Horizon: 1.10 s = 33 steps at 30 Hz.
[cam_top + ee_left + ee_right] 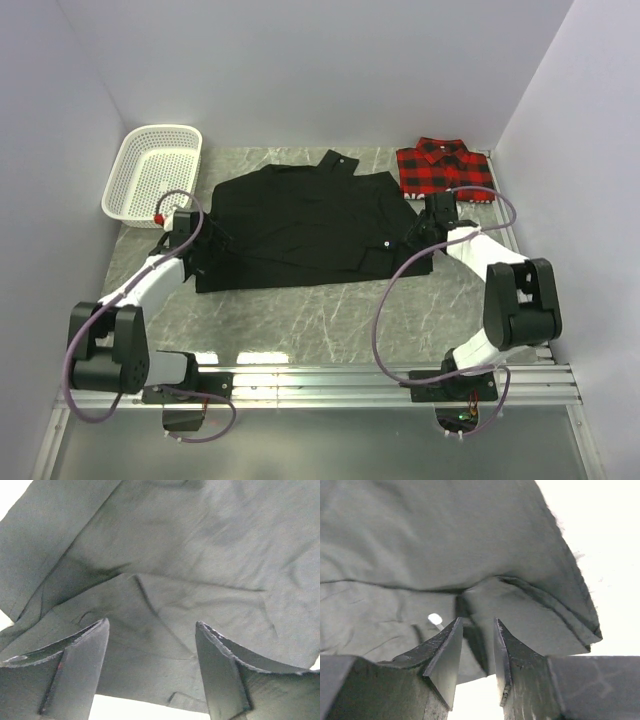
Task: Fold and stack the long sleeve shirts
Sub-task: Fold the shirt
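The black long sleeve shirt (300, 225) lies spread flat in the middle of the table, collar toward the back. The red-and-black plaid shirt (445, 168) lies folded at the back right. My left gripper (195, 235) is at the black shirt's left edge. In the left wrist view it (152, 624) stands open, jaws wide apart over the black cloth (190, 565), holding nothing. My right gripper (425, 225) is at the shirt's right front corner. Its jaws (477, 621) are partly open above the cloth (530, 615), beside a pale button (435, 619).
A white mesh basket (152, 172) stands at the back left, close behind my left arm. Grey walls close in the table on the left, back and right. Bare marble-patterned tabletop (330, 315) lies between the shirt and the arm bases.
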Each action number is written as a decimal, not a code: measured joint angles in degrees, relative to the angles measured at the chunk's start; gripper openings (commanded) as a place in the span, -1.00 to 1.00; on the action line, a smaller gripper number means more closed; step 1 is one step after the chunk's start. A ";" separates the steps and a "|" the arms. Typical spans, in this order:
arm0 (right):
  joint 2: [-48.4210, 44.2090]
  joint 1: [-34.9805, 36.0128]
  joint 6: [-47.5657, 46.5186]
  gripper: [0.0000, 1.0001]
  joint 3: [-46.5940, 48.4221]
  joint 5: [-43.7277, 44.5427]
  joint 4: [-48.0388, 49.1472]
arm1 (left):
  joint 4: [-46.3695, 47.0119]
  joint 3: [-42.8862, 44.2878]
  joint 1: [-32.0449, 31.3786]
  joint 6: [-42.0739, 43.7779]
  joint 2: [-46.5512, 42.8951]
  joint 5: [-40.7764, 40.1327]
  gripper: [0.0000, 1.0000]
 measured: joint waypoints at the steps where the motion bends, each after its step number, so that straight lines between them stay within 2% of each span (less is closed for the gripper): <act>1: 1.03 -0.20 0.22 -0.24 0.00 0.15 -0.13 | -0.39 -0.02 0.02 0.20 1.03 0.55 0.43; 7: 6.62 -0.24 1.09 -0.23 -0.11 0.31 -2.03 | -1.62 -0.11 0.50 0.17 9.29 5.38 0.40; 13: 5.03 -0.28 -0.57 -0.20 -1.53 0.63 -3.69 | 0.00 -1.92 2.51 0.17 8.09 9.07 0.41; 22: -9.33 -0.26 -2.19 -0.15 -13.73 -2.91 -10.36 | 1.66 -14.01 13.29 -1.09 -2.89 24.70 0.42; 25: -15.28 -0.02 -2.34 -0.14 -17.18 -3.74 -14.91 | -1.88 -17.29 13.55 -2.82 -8.72 27.10 0.44; 28: -24.04 1.01 -2.36 -0.10 -18.95 -3.89 -20.00 | -9.31 -18.03 13.49 -3.52 -14.27 26.62 0.48; 29: -27.21 1.53 -2.45 -0.06 -18.80 -3.80 -20.50 | -11.96 -17.88 13.49 -3.50 -16.04 25.64 0.52; 30: -30.45 1.99 -2.80 0.26 -18.36 -3.74 -20.61 | -14.71 -17.44 13.49 -3.39 -17.94 24.55 0.55; 31: -32.72 2.25 -2.84 0.39 -17.73 -3.72 -20.50 | -17.33 -16.48 13.49 -2.97 -19.65 23.30 0.58; 33: -36.20 2.69 -4.28 0.48 -15.43 -4.00 -19.23 | -20.81 -13.07 13.49 -1.70 -21.59 20.57 0.64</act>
